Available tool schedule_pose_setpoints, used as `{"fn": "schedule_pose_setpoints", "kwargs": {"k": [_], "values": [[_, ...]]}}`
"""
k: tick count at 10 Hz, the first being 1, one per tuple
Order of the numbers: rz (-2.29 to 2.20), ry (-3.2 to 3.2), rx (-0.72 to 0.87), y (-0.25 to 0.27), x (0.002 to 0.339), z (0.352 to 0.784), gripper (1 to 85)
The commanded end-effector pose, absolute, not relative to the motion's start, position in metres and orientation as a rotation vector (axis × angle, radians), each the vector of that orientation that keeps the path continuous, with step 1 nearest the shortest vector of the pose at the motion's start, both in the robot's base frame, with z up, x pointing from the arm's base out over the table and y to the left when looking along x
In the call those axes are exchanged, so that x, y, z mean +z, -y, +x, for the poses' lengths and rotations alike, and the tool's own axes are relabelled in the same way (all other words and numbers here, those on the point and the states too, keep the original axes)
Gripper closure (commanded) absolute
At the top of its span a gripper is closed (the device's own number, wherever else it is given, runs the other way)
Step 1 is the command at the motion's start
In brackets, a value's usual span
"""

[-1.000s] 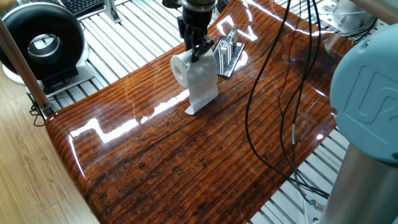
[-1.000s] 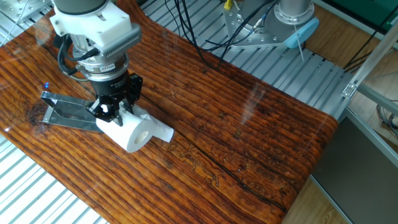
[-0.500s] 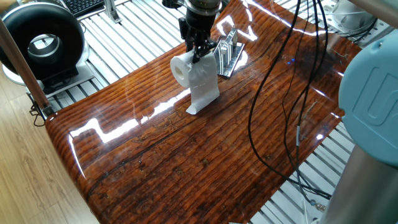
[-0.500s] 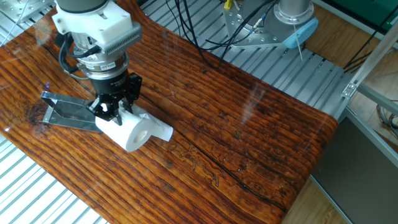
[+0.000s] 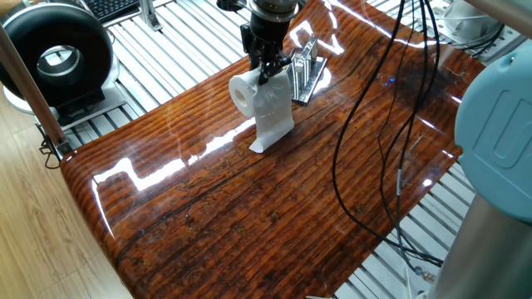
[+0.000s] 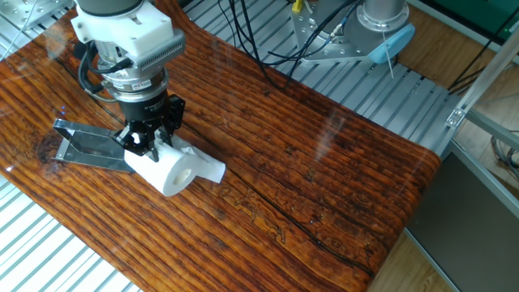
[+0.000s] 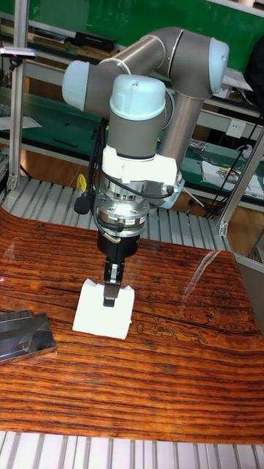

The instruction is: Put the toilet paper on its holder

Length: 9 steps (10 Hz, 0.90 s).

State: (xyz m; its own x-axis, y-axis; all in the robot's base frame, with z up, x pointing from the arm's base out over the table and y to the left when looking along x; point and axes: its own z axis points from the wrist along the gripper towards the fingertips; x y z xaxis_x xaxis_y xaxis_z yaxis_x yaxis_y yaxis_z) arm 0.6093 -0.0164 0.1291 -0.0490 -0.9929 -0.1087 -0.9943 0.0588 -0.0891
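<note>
Just beside the holder (image 5: 303, 68), the tool (image 5: 266, 71) is clamped on the toilet paper (image 5: 251, 91).
Gripped from above near its upper edge, the roll keeps its hollow core sideways and free, presumably for threading on; its loose sheet trails onto the worktop (image 5: 249, 216).

Tool (image 6: 151, 143) clamped on toilet paper (image 6: 172, 169) — beside holder (image 6: 87, 148).
</note>
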Motion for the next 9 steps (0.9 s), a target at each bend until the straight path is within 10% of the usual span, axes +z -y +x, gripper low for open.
{"fn": "schedule_pose_setpoints", "kwargs": {"k": [1, 9], "values": [[-2.026, -2.235, 0.051, 0.017, 0.129, 0.602, 84.7], [-1.907, -2.403, -0.085, 0.044, 0.128, 0.608, 84.7]]}}
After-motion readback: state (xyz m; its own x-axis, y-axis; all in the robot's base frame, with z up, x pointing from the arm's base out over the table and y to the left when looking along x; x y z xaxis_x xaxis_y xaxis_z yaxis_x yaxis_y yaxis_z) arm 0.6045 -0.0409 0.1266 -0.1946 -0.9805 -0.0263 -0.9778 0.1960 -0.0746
